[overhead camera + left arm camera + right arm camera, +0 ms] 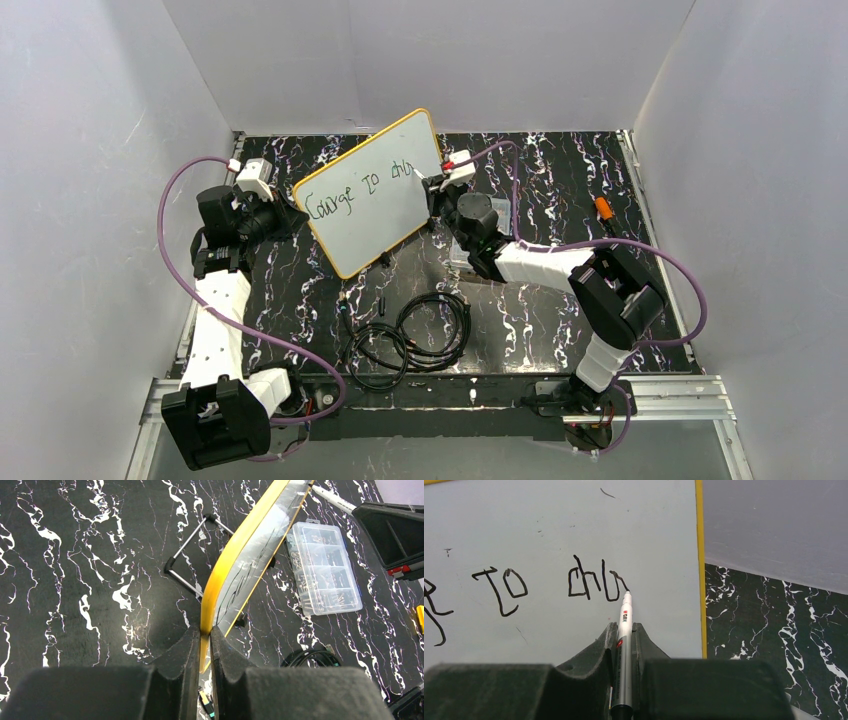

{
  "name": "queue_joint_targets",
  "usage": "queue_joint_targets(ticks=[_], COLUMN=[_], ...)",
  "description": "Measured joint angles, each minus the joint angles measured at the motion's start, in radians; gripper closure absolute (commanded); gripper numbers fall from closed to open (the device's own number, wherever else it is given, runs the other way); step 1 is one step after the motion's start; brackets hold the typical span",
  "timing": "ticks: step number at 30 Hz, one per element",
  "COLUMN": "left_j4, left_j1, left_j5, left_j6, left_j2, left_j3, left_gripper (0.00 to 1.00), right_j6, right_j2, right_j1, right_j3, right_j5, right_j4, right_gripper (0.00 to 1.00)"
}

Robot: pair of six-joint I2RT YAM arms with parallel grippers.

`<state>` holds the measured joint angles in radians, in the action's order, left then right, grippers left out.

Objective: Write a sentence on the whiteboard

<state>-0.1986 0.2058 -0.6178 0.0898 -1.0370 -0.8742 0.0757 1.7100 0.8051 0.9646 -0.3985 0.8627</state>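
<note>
Pinches the yellow edge of the whiteboard (235, 550) between the left gripper (205, 645) fingers, tilted up over the marbled table (540, 300). Clamps a marker (624, 630) in the right gripper (624, 640), tip touching the last stroke of the sentence (345, 195). Nearby: clear parts box (325, 567) on the writing side, wire stand (192, 550) behind, coiled cables (410, 335) in front.

The whiteboard (385, 215) stands tilted on edge over the black marbled table (560, 170), its face towards the arms. The left gripper (300, 218) is closed on the board's left edge. The right gripper (430, 185) sits at the right edge and presents a thin pale marker (419, 175) to the face. The sentence (360, 187) reads "Courage to ch" in one line. Coiled black cables (410, 335) lie below the board. A small orange item (603, 207) lies to the right.
</note>
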Motion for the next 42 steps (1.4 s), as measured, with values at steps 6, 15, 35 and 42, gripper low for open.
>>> queue_joint_targets(ticks=[6,15,35,42], left_j4=[0.0,0.0,0.0,0.0], left_j1=[0.0,0.0,0.0,0.0], left_j5=[0.0,0.0,-0.001,0.0], left_j6=[0.0,0.004,0.008,0.007], left_j2=[0.0,0.0,0.0,-0.001], left_j3=[0.0,0.0,0.0,0.0], left_gripper=[1.0,1.0,1.0,1.0], right_j6=[0.0,-0.002,-0.001,0.0], right_j2=[0.0,-0.008,-0.046,-0.004], right_j1=[-0.003,-0.022,-0.048,-0.049], right_j3=[-0.002,-0.002,0.03,0.06], right_j5=[-0.011,-0.01,0.088,0.094], right_j4=[0.0,-0.014,-0.032,-0.03], right_gripper=[0.99,0.99,0.99,0.99])
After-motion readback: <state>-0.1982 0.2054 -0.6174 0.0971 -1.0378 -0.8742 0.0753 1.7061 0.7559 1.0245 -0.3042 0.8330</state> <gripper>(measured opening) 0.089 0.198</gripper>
